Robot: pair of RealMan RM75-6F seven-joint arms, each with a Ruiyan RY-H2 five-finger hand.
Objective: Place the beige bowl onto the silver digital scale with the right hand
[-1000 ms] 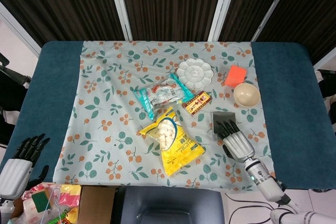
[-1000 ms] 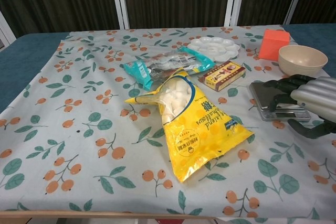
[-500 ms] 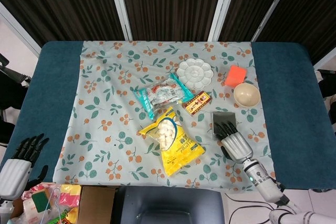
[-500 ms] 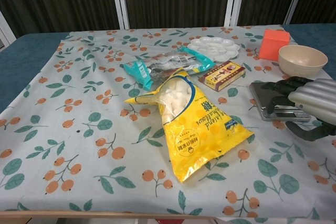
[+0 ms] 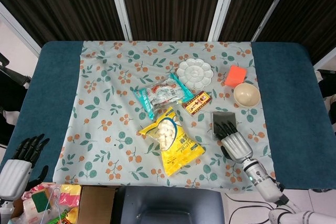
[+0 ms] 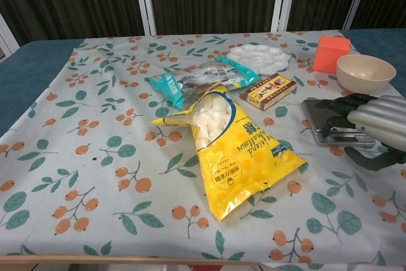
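- The floral tablecloth (image 5: 105, 103) over the blue table carries everything; the large yellow snack bag (image 5: 171, 141) lies near its middle.
- The silver digital scale (image 5: 224, 119) sits toward the robot's right side, its near edge under the fingertips of the right hand (image 5: 234, 142).
- The beige round bowl (image 5: 246, 95) stands empty on the cloth just beyond the scale and slightly to its right, beside an orange block (image 5: 235, 75). It is not yet on the scale.
- The right hand holds nothing, fingers apart and extended toward the scale. The bowl lies ahead of it, past the scale, so I judge the reach must go forward over the scale.
- The left hand (image 5: 18, 169) hangs empty, fingers spread, at the table's near left corner, well apart from the bowl.
- The chest view shows the right hand's fingers (image 6: 346, 105) lowered over the scale's platform; only the head view shows the left hand.
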